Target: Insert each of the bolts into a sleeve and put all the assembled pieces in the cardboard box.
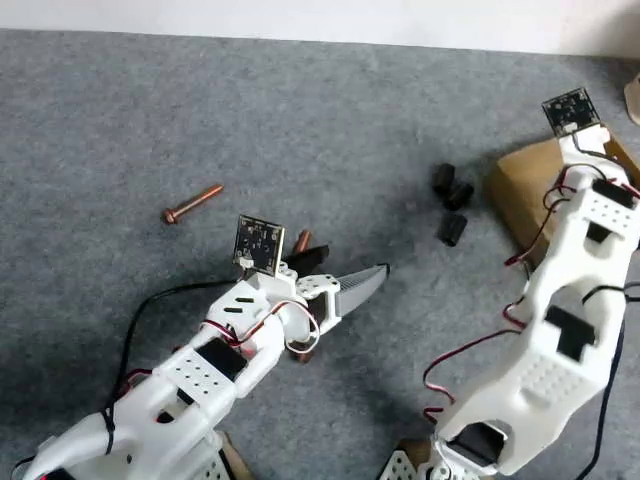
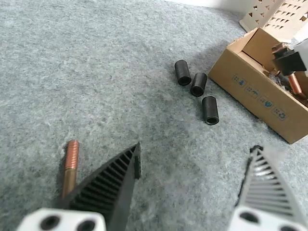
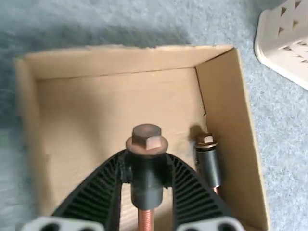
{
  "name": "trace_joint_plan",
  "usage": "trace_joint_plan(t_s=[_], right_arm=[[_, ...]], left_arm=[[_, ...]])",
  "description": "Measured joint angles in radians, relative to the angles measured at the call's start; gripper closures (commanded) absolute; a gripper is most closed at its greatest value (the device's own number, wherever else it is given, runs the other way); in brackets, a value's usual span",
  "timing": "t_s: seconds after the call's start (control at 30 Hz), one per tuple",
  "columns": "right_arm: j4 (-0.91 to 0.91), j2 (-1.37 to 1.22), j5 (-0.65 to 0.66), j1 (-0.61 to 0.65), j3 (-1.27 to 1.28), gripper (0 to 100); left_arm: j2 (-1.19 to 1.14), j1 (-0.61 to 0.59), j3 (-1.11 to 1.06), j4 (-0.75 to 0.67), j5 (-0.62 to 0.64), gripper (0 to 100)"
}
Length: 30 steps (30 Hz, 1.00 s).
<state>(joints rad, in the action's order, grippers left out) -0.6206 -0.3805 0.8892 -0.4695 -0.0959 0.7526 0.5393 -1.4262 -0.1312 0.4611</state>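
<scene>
The right gripper had its fingers squeezed tight on a joined piece. This was a copper bolt pushed through a black sleeve. The bolt's head stuck out past the fingertips, and the piece hung over the open cardboard box. A second joined piece lay inside the box, close to a side wall. In the high view the box sat at the right side of the counter, partly under the right arm.

3 loose sleeves lay on the grey counter near the box. 2 of them looked to touch each other, and the 3rd lay a little apart.

A loose bolt lay on the counter just beside the black finger of the left gripper. The other loose bolt lay well apart from it, farther left in the high view.

The left gripper had its fingers spread wide and held nothing. It was low over the counter and pointed toward the sleeves.

A white basket with cut-out holes stood beside the box.
</scene>
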Motion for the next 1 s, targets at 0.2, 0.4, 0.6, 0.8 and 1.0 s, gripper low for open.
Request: trace_joint_plan(t_s=[0.2, 0.4, 0.6, 0.8, 1.0], right_arm=[[0.0, -0.193, 0.051, -0.058, -0.19, 99.5], [0.0, -0.345, 0.06, -0.092, -0.37, 99.5], [0.0, -0.436, 0.06, -0.091, -0.445, 99.5], [0.0, -0.44, 0.06, -0.094, -0.446, 91.2], [0.0, -0.439, 0.06, -0.11, -0.453, 88.2]], left_arm=[[0.0, 0.0, 0.0, 0.0, 0.0, 67], [0.0, 0.0, 0.0, 0.0, 0.0, 67], [0.0, 0.0, 0.0, 0.0, 0.0, 67], [0.0, -0.021, 0.0, 0.0, 0.0, 67], [0.0, -0.018, 0.0, 0.0, 0.0, 67]])
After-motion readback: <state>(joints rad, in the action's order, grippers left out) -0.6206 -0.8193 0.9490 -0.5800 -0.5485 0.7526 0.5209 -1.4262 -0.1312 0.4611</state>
